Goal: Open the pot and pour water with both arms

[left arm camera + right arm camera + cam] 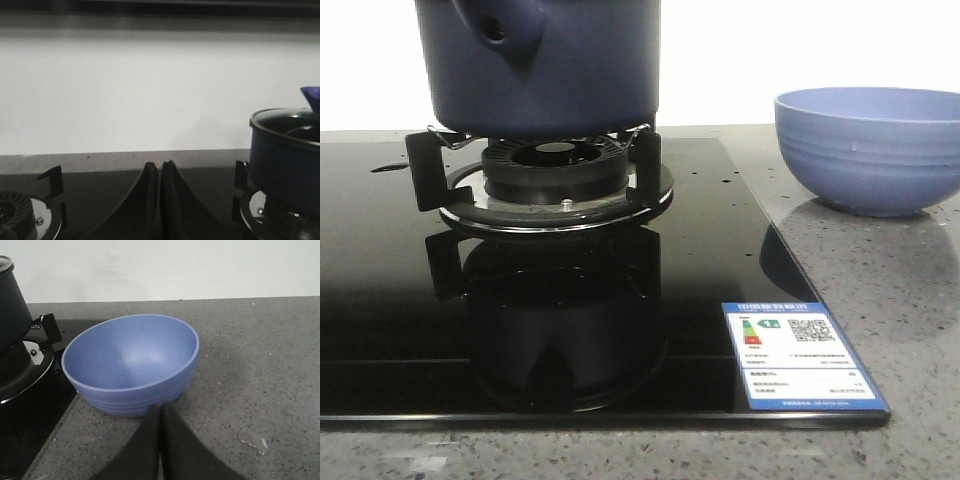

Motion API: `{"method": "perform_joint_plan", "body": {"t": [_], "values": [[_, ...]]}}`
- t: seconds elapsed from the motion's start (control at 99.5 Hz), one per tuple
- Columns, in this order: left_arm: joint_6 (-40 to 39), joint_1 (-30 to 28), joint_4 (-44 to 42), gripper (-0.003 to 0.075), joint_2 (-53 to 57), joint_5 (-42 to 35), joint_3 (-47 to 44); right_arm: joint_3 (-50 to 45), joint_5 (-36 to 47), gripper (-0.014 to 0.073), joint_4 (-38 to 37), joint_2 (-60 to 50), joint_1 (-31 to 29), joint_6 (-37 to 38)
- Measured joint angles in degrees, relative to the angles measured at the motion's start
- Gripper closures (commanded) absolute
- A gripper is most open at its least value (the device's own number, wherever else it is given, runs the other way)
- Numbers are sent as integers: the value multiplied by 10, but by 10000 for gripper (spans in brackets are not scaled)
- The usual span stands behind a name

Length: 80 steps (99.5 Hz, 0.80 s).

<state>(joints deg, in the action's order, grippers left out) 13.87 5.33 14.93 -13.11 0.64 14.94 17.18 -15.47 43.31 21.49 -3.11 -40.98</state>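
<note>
The dark navy pot (560, 65) stands on the burner grate (545, 165) of the black stove, its stubby hollow handle (500, 30) pointing toward the camera. In the left wrist view the pot (287, 160) carries a glass lid (287, 122) with a blue knob (311, 97). My left gripper (159, 167) is shut and empty above the stove, apart from the pot. My right gripper (161, 410) is shut and empty over the counter, just in front of the periwinkle bowl (131, 362). Neither gripper shows in the front view.
The periwinkle ribbed bowl (870, 148) sits empty on the grey speckled counter (880, 270) to the right of the stove. A second burner (25, 215) lies left of my left gripper. An energy label (795, 355) is stuck on the stove's front right corner. A white wall stands behind.
</note>
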Motion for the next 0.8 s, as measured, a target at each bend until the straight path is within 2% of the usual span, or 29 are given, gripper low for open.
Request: {"method": "perform_joint_plan", "body": {"t": [0.08, 0.201, 0.322, 0.523, 0.804], "values": [[-91, -12, -88, 741, 26, 2, -41, 0, 0, 655, 0, 0, 0, 0], [-139, -23, -117, 741, 75, 14, -105, 0, 0, 655, 0, 0, 0, 0], [-148, -35, -121, 741, 124, 18, -148, 0, 0, 655, 0, 0, 0, 0], [-150, -60, -100, 741, 133, 27, -149, 0, -1, 655, 0, 0, 0, 0], [-151, -60, -94, 741, 133, 27, -149, 0, -1, 655, 0, 0, 0, 0]]}}
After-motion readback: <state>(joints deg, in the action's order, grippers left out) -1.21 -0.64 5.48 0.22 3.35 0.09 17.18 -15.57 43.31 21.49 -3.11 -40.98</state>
